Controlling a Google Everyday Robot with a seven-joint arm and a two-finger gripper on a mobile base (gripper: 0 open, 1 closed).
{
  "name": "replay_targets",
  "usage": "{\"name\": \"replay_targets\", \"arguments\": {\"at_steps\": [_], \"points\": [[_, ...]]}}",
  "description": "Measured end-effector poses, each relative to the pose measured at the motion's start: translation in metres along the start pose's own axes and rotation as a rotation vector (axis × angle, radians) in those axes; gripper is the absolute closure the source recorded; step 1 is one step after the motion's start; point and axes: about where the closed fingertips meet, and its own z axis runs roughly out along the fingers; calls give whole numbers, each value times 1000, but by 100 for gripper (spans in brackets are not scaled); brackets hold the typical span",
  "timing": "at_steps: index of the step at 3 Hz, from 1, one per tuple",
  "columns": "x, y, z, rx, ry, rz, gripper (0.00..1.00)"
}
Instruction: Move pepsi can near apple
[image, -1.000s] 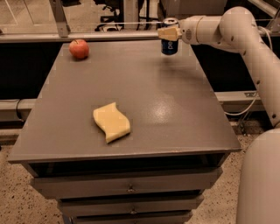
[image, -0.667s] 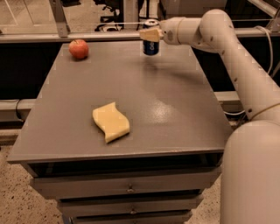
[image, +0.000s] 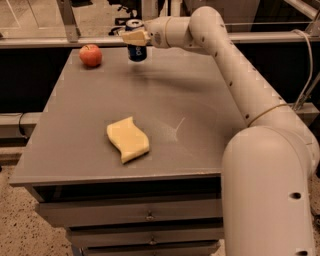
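Grey counter (image: 200, 125) is noted, drawers below. Apple (image: 90, 55) is seen at the far-left corner. Pepsi can (image: 136, 50) is held near it, to the right, seemingly lifted, with the jaws of gripper (image: 134, 37) clamped on its upper part. Can is best lowered upright beside the apple, unbumped.

A white robot arm (image: 225, 65) reaches over the far part of the flat grey worktop (image: 200, 125). Its claw (image: 134, 37) clasps the small dark blue, silver-topped pepsi can (image: 137, 52) near the round red apple (image: 90, 55), to its right and apart from it. A pale yellow wavy sponge (image: 128, 139) lies well in front of the apple.
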Motion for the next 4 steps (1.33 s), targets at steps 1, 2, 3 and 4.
{"name": "replay_targets", "arguments": {"at_steps": [1, 2, 3, 4], "points": [[-3, 27, 38, -66, 7, -14, 100], [8, 41, 65, -113, 14, -9, 100], [14, 45, 84, -129, 12, -15, 83], [15, 45, 95, -127, 3, -20, 60]]}}
